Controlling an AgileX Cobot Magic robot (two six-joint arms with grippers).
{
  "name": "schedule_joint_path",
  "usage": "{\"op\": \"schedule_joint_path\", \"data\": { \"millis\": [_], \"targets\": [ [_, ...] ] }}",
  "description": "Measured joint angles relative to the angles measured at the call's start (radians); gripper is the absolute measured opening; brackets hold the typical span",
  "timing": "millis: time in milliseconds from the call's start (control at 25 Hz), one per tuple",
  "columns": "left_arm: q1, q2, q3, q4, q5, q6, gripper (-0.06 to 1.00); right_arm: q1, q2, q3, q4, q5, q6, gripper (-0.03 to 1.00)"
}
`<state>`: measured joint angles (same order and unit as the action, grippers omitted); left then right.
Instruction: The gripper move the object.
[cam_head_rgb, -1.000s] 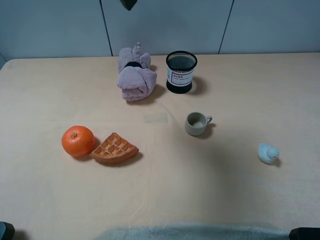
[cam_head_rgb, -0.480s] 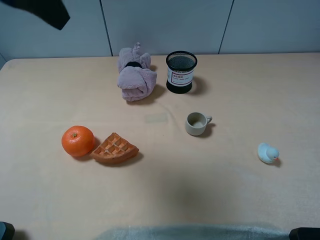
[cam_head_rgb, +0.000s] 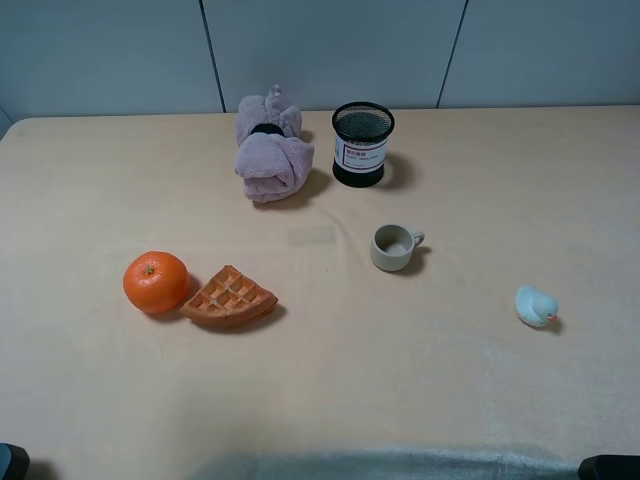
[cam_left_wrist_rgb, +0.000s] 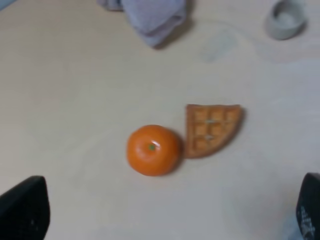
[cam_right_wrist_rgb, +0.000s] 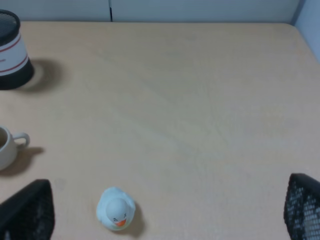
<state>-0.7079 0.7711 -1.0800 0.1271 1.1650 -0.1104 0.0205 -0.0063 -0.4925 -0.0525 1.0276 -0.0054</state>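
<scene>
The object, a black wire-mesh pen cup (cam_head_rgb: 362, 145) with a white label and red marks, stands upright at the back middle of the table. Its edge also shows in the right wrist view (cam_right_wrist_rgb: 12, 52). My left gripper (cam_left_wrist_rgb: 167, 210) is open and empty, hovering above the orange and the waffle, far from the cup. My right gripper (cam_right_wrist_rgb: 165, 210) is open and empty over the right side of the table, near the toy duck. In the exterior high view only dark parts show at the bottom corners.
A grey-beige mug (cam_head_rgb: 393, 247) stands in front of the cup. A folded mauve cloth (cam_head_rgb: 268, 148) lies left of the cup. An orange (cam_head_rgb: 155, 282) and a waffle piece (cam_head_rgb: 230, 297) sit at the left. A pale blue toy duck (cam_head_rgb: 535, 306) sits at the right.
A dark shape at the top of the exterior high view moved from the top centre to the top left and has left the view. The objects on the table have not moved.
</scene>
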Motion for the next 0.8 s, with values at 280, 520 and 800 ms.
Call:
{"op": "schedule_joint_path", "data": {
  "millis": [280,520,800],
  "targets": [
    [0.001,-0.27,0.176,-0.066,0.0,0.017,0.99,0.0,0.0,0.0,0.0,0.0,0.0,0.69],
    [0.13,-0.471,0.312,-0.106,0.0,0.029,0.99,0.0,0.0,0.0,0.0,0.0,0.0,0.69],
    [0.32,-0.623,0.405,-0.115,-0.003,0.139,0.99,0.0,0.0,0.0,0.0,0.0,0.0,0.69]
  ]
}}
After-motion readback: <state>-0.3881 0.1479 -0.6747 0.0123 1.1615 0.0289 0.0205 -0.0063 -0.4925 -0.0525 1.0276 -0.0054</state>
